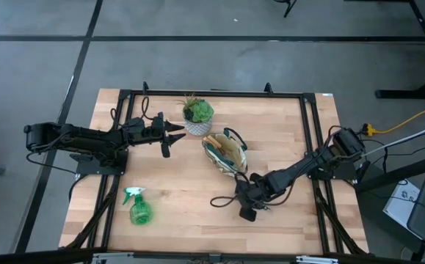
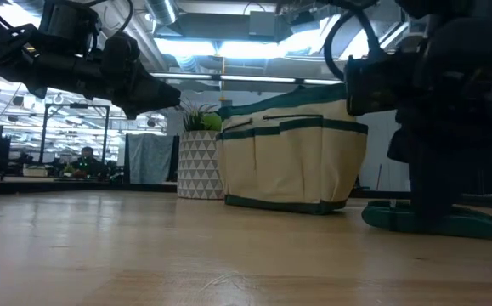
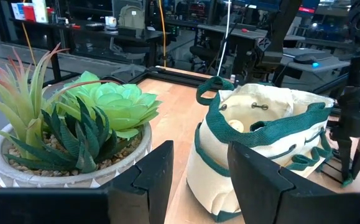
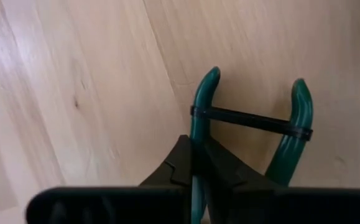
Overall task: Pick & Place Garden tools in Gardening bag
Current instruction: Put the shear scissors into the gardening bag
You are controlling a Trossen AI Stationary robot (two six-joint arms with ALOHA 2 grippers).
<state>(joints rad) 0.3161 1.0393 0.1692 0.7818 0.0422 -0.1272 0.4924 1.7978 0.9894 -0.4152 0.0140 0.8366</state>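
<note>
The right gripper (image 4: pixel 195 163) is clenching one green handle of the pruner (image 4: pixel 291 134), which is lying flat on the wooden table (image 1: pixel 175 194) directly beneath it; pinching a single handle is probably meant to lift the pruner toward the gardening bag (image 1: pixel 225 152), standing just beyond the gripper's fingers. The left gripper (image 1: pixel 169 136) is hovering with its fingers spread and holding nothing, the potted plant (image 1: pixel 197 116) just ahead of it, likely waiting clear. The spray bottle (image 1: pixel 139 207) is standing well apart from both grippers. Only the right wrist view is showing the grip itself; the left wrist view and the high view are showing the bag's open mouth.
</note>
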